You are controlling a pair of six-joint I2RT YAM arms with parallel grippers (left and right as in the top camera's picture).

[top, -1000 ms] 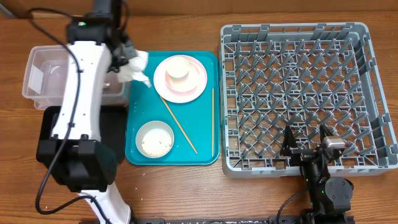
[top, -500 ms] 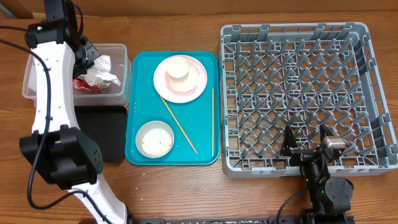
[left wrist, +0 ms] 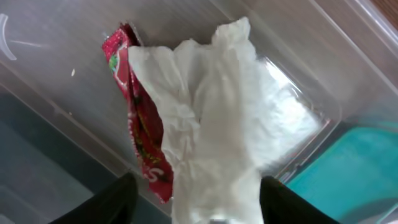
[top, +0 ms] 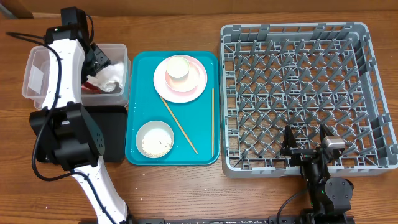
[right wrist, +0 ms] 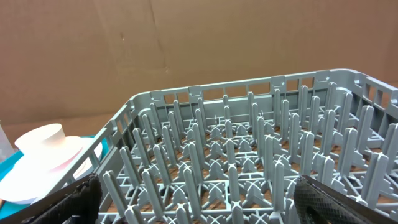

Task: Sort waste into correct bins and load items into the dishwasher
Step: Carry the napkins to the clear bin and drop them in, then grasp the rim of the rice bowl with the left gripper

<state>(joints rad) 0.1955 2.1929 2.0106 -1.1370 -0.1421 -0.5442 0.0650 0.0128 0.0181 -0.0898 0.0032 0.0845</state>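
My left gripper [top: 98,57] hangs open over the clear tub [top: 37,74]. Between its spread fingers [left wrist: 115,202] shows a crumpled white napkin [left wrist: 217,124], lying in the tub against a red wrapper [left wrist: 140,124]. On the teal tray [top: 205,152] a pink plate [top: 186,87] carries a cream cup [top: 179,67]. A white bowl [top: 155,139] with rice in it and two chopsticks [top: 179,124] also lie on the tray. My right gripper [top: 306,138] is open and empty at the front edge of the grey dish rack [top: 305,74]. Its fingers [right wrist: 81,199] frame the rack's pegs [right wrist: 224,168].
The black tray [top: 115,134] sits in front of the clear tub, largely covered by my left arm [top: 62,81]. The dish rack has nothing in it. Bare wooden table [top: 186,193] runs along the front.
My left arm swung left from the teal tray's edge to over the clear tub, carrying the napkin. Its jaws then opened, and the napkin now rests in the tub. The right arm stayed still.
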